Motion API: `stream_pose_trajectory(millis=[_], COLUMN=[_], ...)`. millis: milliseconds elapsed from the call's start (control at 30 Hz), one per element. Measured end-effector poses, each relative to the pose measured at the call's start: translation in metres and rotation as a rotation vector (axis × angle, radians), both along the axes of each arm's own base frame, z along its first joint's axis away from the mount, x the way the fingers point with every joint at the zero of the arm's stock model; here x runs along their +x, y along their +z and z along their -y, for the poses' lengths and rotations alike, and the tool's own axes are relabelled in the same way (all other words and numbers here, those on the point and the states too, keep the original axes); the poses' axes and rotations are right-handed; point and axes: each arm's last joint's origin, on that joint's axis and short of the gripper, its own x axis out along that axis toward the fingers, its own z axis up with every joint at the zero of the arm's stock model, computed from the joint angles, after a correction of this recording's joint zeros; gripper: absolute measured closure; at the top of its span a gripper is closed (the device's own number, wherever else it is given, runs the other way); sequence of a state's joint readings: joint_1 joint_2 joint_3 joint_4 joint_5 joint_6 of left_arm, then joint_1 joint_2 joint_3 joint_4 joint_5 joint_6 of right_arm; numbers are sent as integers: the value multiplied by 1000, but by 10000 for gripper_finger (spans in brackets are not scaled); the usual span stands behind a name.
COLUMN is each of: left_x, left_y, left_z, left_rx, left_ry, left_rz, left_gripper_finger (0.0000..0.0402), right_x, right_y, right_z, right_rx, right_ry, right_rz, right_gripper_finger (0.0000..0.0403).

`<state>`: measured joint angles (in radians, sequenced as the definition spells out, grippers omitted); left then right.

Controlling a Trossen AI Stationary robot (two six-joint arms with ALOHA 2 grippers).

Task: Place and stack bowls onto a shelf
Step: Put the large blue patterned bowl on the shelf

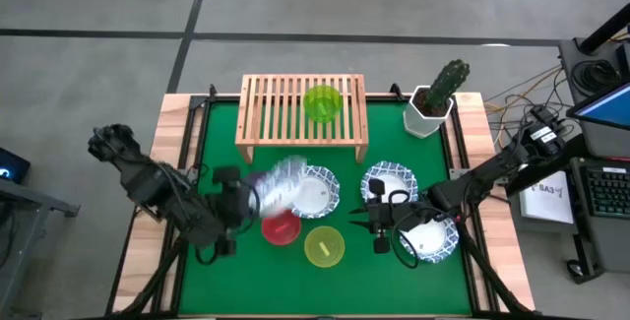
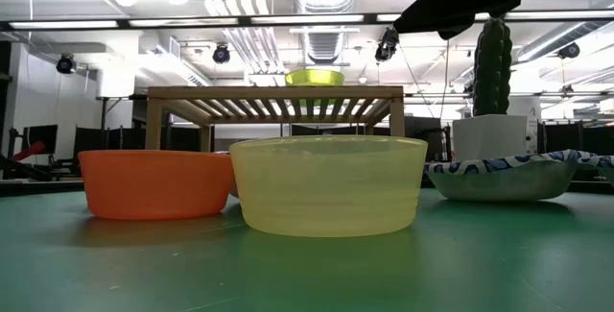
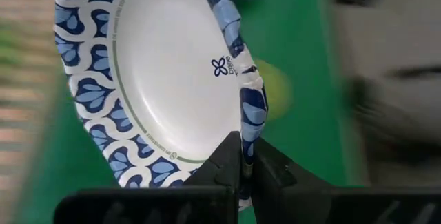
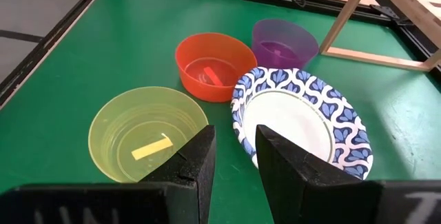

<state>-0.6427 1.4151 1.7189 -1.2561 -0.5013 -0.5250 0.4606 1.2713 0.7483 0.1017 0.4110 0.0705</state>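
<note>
Bowls sit scattered on the green mat (image 1: 221, 133), with one green bowl (image 1: 322, 102) already up on the wooden shelf (image 1: 258, 113) at the far end. Left gripper (image 3: 241, 172) has its fingers pinched tight on the rim of a white bowl with a blue pattern (image 3: 165, 72), lifted clear of the table between the shelf and the loose bowls, tilted nearly on edge. Right gripper (image 4: 233, 158) hangs with fingers parted and nothing in them, well above the mat near the yellow bowl (image 4: 146, 136), the red bowl (image 4: 210, 64), the purple bowl (image 4: 284, 43) and another patterned bowl (image 4: 303, 117). Risks, as I judge them: the grip is only on a thin rim, so the bowl could pivot or slip out during the carry; tilted like this, it may land on edge on the slats or knock the green bowl. A cactus in a white pot (image 1: 436, 98) stands near the shelf's right end and could be clipped. The mat looks flat and slightly shiny. Behind it is a bright workshop with ceiling lights, ducts and monitors.
</note>
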Motion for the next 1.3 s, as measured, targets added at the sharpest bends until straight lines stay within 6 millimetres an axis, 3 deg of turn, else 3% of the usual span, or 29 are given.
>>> stream_pose_trajectory(millis=[200, 533, 700, 900, 1300], left_x=[-1, 17, 20, 34, 43], left_y=[9, -9, -14, -20, -49], left_z=[-46, -152, -194, -209, -212], left_rx=[309, 465, 468, 309, 291], left_ry=[184, 464, 519, 426, 418], left_rz=[-58, -360, -445, -353, -425], left_gripper_finger=[401, 401, 401, 401, 401], right_x=[0, 0, 0, 0, 0], right_y=[0, 0, 0, 0, -1], right_z=[0, 0, 0, 0, 1], right_rx=[-3, -10, -10, -19, -25], right_ry=[1, 3, 3, 6, 0], right_rz=[0, 1, 0, -1, -7], right_gripper_finger=[307, 307, 307, 307, 307])
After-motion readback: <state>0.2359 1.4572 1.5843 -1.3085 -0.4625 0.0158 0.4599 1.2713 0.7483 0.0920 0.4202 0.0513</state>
